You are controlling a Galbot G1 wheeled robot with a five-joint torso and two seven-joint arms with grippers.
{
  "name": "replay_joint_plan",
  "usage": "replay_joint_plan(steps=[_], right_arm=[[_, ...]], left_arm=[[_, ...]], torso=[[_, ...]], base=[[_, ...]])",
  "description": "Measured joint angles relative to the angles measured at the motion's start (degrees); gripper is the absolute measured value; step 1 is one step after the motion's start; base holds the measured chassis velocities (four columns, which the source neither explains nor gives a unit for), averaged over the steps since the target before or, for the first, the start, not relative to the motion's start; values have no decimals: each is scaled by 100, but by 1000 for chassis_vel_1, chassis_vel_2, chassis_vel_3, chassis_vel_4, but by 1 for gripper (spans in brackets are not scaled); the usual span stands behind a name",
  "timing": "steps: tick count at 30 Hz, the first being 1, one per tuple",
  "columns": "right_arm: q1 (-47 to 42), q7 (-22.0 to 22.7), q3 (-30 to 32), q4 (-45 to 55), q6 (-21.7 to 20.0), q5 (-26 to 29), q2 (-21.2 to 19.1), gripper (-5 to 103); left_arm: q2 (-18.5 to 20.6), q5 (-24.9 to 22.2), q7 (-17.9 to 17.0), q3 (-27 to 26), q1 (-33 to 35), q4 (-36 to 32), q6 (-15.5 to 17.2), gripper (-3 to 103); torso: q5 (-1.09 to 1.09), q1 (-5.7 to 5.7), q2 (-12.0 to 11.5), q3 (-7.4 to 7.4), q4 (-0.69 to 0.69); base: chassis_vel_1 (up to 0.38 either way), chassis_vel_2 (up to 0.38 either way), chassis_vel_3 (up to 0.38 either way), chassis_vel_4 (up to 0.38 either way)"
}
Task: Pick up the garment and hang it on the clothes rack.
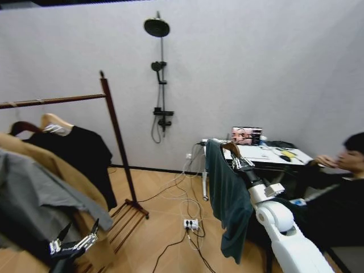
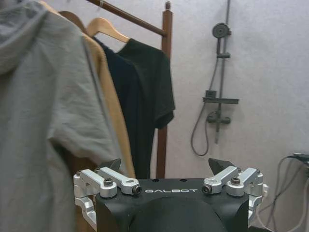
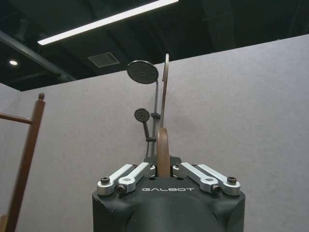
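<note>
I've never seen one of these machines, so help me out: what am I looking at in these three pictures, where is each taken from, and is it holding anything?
This is a wheeled robot with two arms. The wide picture comes from a camera on its head; the other two come from cameras on its wrists, looking out over each hand.

The right hand is shut on the wooden hanger of the garment, a dark teal shirt that hangs from the raised arm. The left hand is open and empty, low beside the clothes rack, a dark wooden frame that already carries a grey hoodie, a tan garment and a black shirt.

Behind are a wall shower, floor cables and a desk.
</note>
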Motion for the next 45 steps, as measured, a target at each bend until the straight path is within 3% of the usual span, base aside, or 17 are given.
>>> replay_joint_plan(steps=[6, 13, 28, 35, 41, 45], right_arm=[[-74, 105, 19, 261, -120, -6, 41, 10], [-596, 425, 285, 1156, -591, 34, 239, 10], [-829, 402, 400, 1423, -458, 63, 167, 10], [-348, 390, 462, 972, -509, 29, -30, 10], [750, 100, 165, -98, -512, 232, -459, 10], [1233, -25, -12, -546, -477, 270, -527, 10]], left_arm=[[0, 0, 0, 0, 0, 0, 0, 100], [0, 0, -1, 0, 0, 0, 0, 100], [0, 0, -1, 0, 0, 0, 0, 100], [0, 0, -1, 0, 0, 0, 0, 100], [0, 0, 0, 0, 0, 0, 0, 100], [0, 0, -1, 0, 0, 0, 0, 100]], torso=[[1, 0, 0, 0, 0], [0, -1, 0, 0, 0], [0, -1, 0, 0, 0], [1, -1, 0, 0, 1], [1, 0, 0, 1, -2], [2, 0, -1, 1, -2]], base=[[129, 127, 117, 129], [140, 124, 129, 123], [130, 122, 123, 124], [111, 115, 121, 109], [30, 35, 22, 42], [0, 0, 0, 0]])
